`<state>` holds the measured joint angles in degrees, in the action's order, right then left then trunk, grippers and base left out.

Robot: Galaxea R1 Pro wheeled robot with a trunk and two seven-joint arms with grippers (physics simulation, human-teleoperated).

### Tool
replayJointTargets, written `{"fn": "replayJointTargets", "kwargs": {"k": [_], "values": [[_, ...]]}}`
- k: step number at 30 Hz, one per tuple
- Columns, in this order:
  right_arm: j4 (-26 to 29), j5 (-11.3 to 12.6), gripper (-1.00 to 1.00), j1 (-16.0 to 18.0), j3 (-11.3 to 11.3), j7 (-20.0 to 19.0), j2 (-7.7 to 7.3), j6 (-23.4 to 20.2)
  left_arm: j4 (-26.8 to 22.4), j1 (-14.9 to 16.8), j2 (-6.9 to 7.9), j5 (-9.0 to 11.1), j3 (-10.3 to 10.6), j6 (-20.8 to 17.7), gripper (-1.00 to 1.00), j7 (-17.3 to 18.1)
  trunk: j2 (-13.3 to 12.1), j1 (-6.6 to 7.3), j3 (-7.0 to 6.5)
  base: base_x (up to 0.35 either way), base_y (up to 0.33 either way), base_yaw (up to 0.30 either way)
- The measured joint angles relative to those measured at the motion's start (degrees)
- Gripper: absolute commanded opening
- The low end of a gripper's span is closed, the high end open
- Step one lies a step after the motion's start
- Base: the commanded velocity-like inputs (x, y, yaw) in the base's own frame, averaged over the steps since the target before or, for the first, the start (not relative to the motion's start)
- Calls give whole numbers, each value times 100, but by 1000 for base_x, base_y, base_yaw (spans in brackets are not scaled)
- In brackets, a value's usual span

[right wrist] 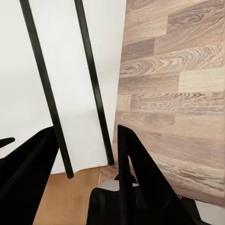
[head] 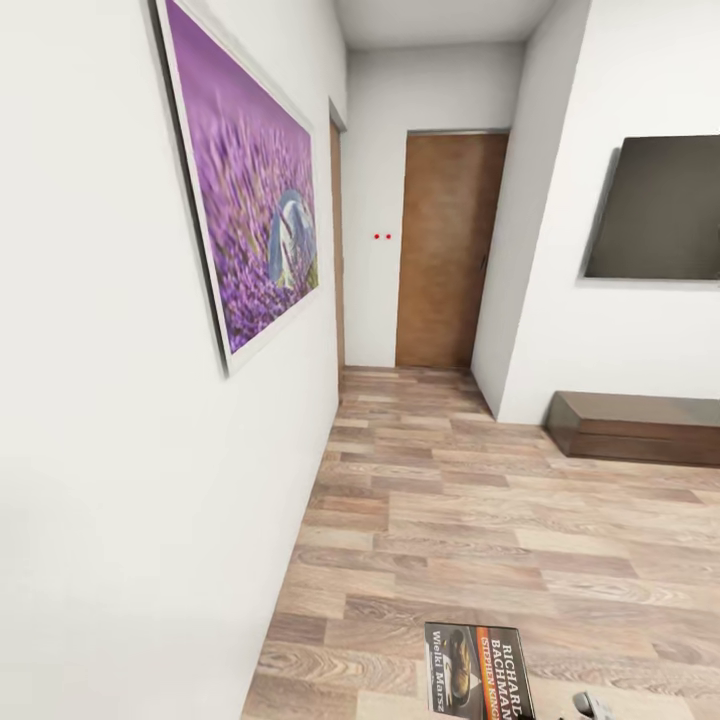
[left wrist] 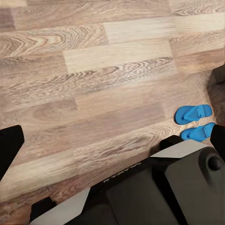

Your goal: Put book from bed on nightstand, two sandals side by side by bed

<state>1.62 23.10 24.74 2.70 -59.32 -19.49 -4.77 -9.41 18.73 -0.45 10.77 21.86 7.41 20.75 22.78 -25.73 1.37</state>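
Left hand: I am holding it spread wide over the wooden floor. Its two black fingers are standing far apart at opposite edges of the left wrist view, with nothing between them and nothing touching them. Right hand: its two dark fingers are showing with the book between them in the right wrist view, seen edge-on as white pages between two dark covers. I cannot tell whether this hand is gripping anything. The book is appearing at the near edge of the head view, above the floor boards, with its orange band and white lettering facing the camera. A grey part of my right arm is lying just to its right, and I cannot make out contact between the two. The left wrist view is adding the two blue sandals, which are lying flat on the floor side by side, just beside my dark-and-white base. The head view is adding the corridor: a purple flower picture on the left wall, a brown door at the far end, and a dark screen on the right wall above a long low dark cabinet.
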Motion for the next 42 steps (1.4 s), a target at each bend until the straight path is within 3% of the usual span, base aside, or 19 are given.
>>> {"fn": "replayJointTargets", "kwargs": {"k": [16, 30, 42], "values": [[0, -2, -100, -3, 14, -1, 0, 0, 0, 0, 0, -1, -1, 9, 100, 0, 2, -1, -19, 31, 0, -161], [3, -3, -100, -1, 17, 0, 0, 1, 0, 0, 0, -1, 5, 5, 100, 0, 1, 2, -20, 317, 0, -8], [1, -6, -100, -1, 27, 0, 0, 1, 0, 0, 0, -1, 1, 6, 100, 0, 1, 2, -19, 328, 0, -158]]}}
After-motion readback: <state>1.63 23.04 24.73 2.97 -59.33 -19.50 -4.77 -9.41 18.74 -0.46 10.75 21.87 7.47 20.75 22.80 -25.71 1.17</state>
